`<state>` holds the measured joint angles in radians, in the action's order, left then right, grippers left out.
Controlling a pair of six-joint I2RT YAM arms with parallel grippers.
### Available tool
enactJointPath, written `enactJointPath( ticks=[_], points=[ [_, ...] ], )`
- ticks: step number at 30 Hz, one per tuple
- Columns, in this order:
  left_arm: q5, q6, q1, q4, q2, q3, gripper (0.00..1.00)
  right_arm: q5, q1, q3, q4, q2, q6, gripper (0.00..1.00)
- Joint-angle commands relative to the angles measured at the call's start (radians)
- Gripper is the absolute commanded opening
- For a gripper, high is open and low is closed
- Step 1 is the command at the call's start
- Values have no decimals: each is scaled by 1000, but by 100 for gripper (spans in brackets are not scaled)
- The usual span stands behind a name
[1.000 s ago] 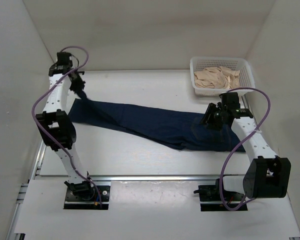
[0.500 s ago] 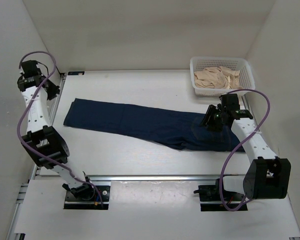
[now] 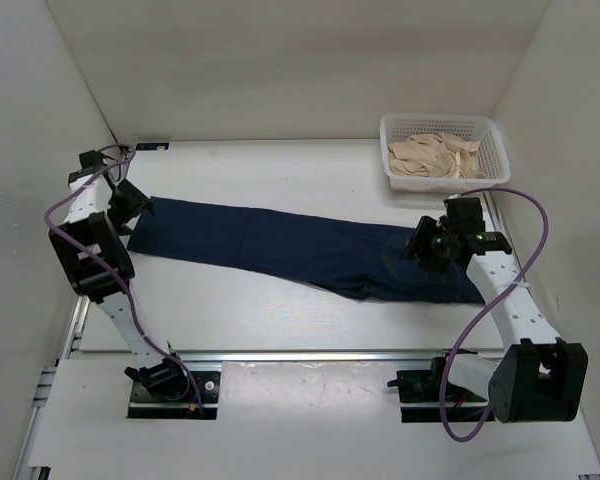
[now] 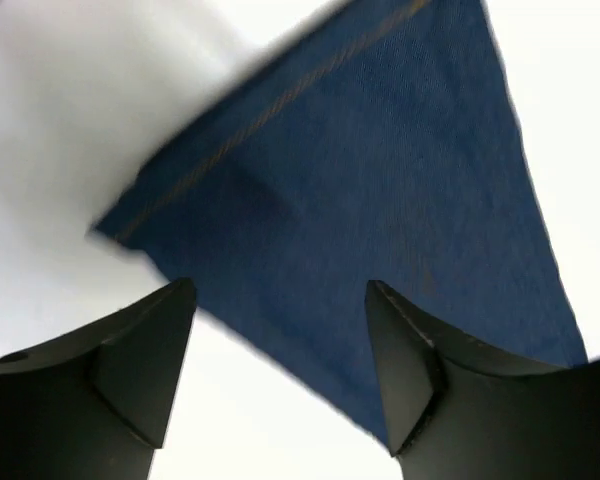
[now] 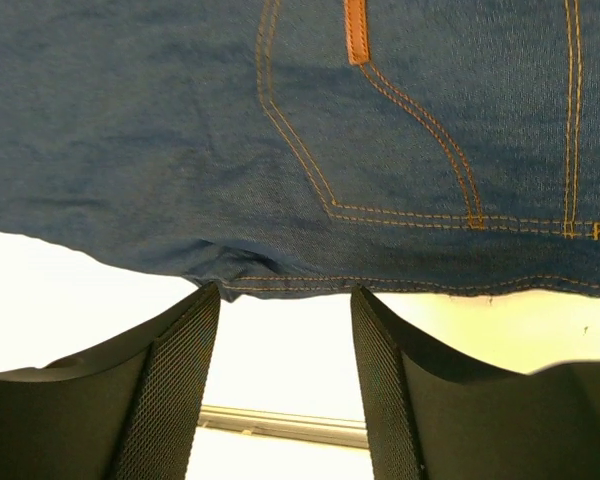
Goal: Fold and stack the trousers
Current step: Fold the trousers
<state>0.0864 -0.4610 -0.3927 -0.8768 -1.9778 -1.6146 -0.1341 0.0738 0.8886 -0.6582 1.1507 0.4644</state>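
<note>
Left end effector (image 4: pixel 280 297) lowered; spread above trousers (image 3: pixel 300 250)

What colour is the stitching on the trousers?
Orange-tan, on the trousers; clearest in the right wrist view.

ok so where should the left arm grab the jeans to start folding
Take the hem end of the trousers, coming from the left side of the table, where the left gripper hovers open. They lie flat in one long strip, so the stitched hem is a free, straight edge to pinch. The waist end lies at the other end by the right gripper.
</note>
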Motion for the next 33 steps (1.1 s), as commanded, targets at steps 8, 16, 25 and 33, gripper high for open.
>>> enactJointPath(
  ticks=[8, 16, 25, 33],
  points=[
    [-31, 35, -5, -44, -208, -186, 82, 4, -3, 29, -20, 12, 3, 61],
    [-91, -33, -5, -34, -288, -186, 77, 4, -3, 70, -20, 53, -6, 61],
    [-92, -22, -5, -34, -290, -197, 10, -15, -3, 128, -20, 95, -15, 61],
    [-168, 28, 23, -34, -41, -228, 10, 16, -3, 171, -60, 83, -15, 61]
  ],
)
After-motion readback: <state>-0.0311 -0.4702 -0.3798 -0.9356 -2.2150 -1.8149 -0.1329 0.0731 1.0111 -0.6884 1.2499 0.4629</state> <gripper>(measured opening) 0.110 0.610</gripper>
